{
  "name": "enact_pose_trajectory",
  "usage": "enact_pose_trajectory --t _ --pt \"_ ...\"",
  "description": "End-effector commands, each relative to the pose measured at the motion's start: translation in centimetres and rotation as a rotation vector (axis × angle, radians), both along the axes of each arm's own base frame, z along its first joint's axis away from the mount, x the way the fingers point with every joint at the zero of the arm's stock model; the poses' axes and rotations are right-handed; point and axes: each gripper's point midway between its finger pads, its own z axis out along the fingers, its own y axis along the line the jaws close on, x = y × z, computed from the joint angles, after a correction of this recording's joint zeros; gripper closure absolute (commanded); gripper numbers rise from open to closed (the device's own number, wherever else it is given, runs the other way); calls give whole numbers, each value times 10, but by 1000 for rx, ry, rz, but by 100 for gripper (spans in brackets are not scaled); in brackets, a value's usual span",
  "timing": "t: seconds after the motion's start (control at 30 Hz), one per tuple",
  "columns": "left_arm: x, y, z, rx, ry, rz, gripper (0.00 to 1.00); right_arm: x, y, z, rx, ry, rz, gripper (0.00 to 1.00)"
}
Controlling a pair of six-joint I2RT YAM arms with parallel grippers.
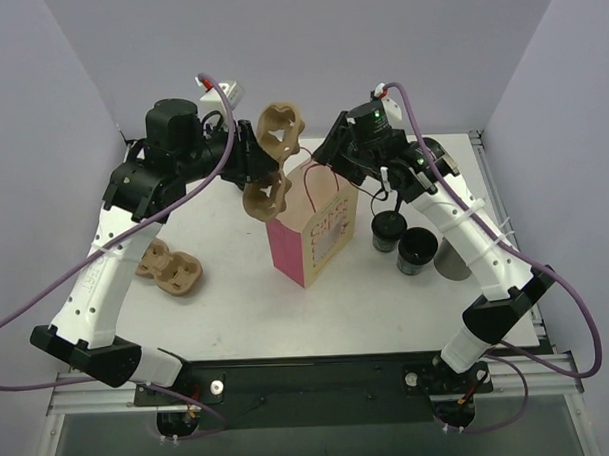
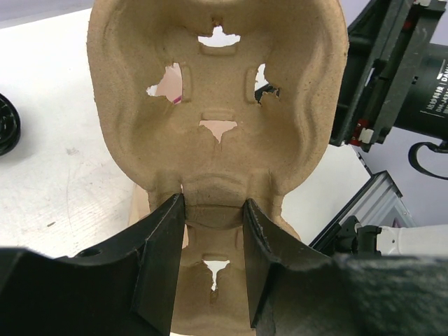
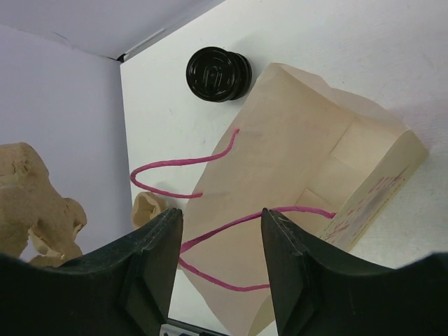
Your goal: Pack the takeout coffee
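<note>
Two takeout coffee cups, black with black lids, stand right of the bag, one (image 1: pixel 388 230) nearer it and the other (image 1: pixel 417 251) further right. The pink paper bag (image 1: pixel 313 233) stands open in mid-table. My left gripper (image 2: pixel 213 203) is shut on the middle ridge of a brown pulp cup carrier (image 2: pixel 217 91), held in the air up-left of the bag's mouth (image 1: pixel 272 159). My right gripper (image 3: pixel 220 224) hangs open over the bag (image 3: pixel 308 161), a pink handle loop (image 3: pixel 231 224) showing between its fingers. In the top view it (image 1: pixel 381 182) is at the bag's upper right.
A second pulp carrier (image 1: pixel 171 268) lies on the table at the left. A grey cup (image 1: pixel 452 260) stands right of the black cups. A short black round stack (image 3: pixel 218 73) sits beyond the bag in the right wrist view. Purple walls close the back and sides.
</note>
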Motion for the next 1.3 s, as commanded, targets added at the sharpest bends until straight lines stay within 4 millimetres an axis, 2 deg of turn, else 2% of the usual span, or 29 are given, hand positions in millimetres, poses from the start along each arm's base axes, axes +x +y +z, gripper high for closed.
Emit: enact_pose_trajectory --t 0.0,0.07,0.1,0.17,0.2,0.3,0.33,0.37,0.43,0.47,0.63,0.73,0.87,1.1,1.2,1.27 --pt "-7 -8 26 -60 -96 -53 73 1 -2 9 -6 -16 -13 52" --pt "-8 -11 24 -63 -90 -60 73 0 -3 8 -19 -19 -5 58" --pt "-6 -12 23 -62 -86 -62 73 0 -4 9 -21 -24 -3 66" --pt "-6 -16 21 -62 -84 -69 73 -1 -5 8 -36 -28 10 75" --pt "-4 -19 20 -60 -81 -74 73 -2 -6 9 -37 -32 16 84" --pt "-4 -29 19 -60 -82 -98 73 -5 -8 12 -54 -49 49 98" --pt "-3 -31 19 -61 -82 -102 73 -5 -7 13 -42 -52 63 100" --pt "-3 -34 20 -65 -84 -107 73 -6 -7 5 -47 -40 75 100" --pt "-3 -41 21 -68 -85 -122 73 -7 -10 8 -31 -53 82 100" --pt "-2 -44 20 -68 -81 -128 73 -9 -10 1 -36 -39 86 100" --pt "-3 -55 12 -57 -65 -140 73 -12 -17 7 -31 -70 98 100" --pt "-3 -61 1 -38 -41 -149 73 -13 -16 11 -34 -90 121 100" --pt "-4 -68 -1 -36 -38 -158 73 -15 -18 15 -29 -112 132 100" --pt "-7 -68 15 -64 -65 -150 73 -15 -24 19 -8 -133 112 100" --pt "-12 -67 35 -95 -104 -156 73 -16 -26 19 -4 -139 108 100" --pt "-16 -68 41 -115 -114 -175 73 -16 -28 16 -5 -140 103 100"
